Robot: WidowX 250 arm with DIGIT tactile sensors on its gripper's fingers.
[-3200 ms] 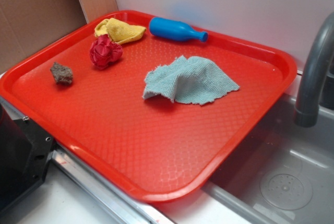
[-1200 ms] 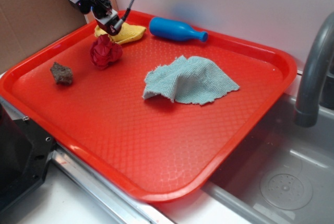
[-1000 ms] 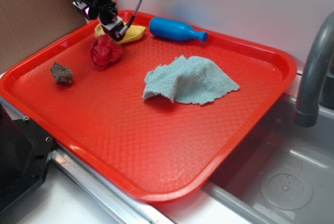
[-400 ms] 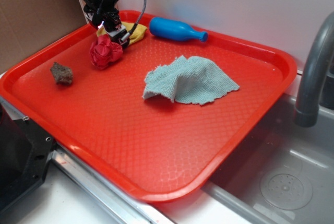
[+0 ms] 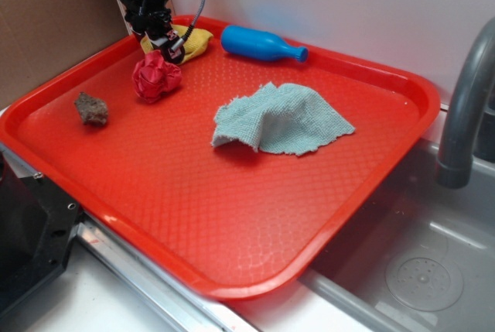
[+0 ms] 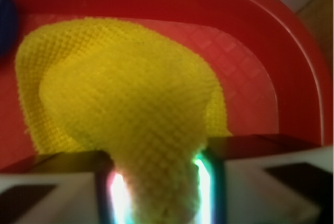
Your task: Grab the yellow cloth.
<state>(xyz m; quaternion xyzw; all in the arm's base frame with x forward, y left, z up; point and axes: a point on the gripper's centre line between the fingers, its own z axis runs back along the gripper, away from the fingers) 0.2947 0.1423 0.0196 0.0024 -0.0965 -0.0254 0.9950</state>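
Two fingers of the gripper (image 6: pixel 159 192) pinch a bunched fold of the yellow cloth (image 6: pixel 125 109), a soft waffle-knit rag at the back-left corner of the pebbled red tray (image 5: pixel 232 208). From the pinch it fans out wide toward the tray's curved rim, near the smooth blue bottle (image 5: pixel 263 43).

The gripper (image 5: pixel 172 44) came down at the far left and closed on the yellow cloth (image 5: pixel 193 38), bunching it.

Red tray (image 5: pixel 371 162) with cloths, bottle, rock.
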